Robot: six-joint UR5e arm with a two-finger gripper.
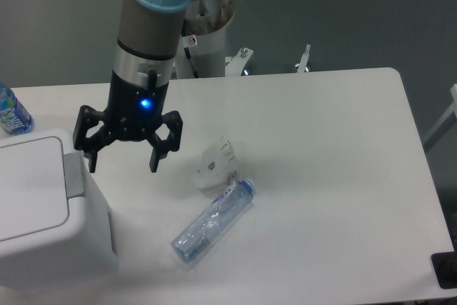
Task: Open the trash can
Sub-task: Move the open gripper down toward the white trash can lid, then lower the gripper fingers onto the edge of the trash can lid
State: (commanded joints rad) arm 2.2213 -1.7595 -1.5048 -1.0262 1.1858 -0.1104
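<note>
The trash can [43,212] is a large boxy white bin at the lower left of the table, its flat white lid shut and its grey push tab [73,173] on the right edge of the lid. My gripper [123,164] hangs open and empty over the table, just right of the tab and a little above it. Its left fingertip is close to the tab; I cannot tell if it touches. The black gripper body shows a blue light.
A clear plastic bottle [213,221] lies on its side in the middle of the white table [343,176]. A crumpled clear wrapper [214,166] lies just beyond it. Another bottle with a blue label [11,112] stands at the far left edge.
</note>
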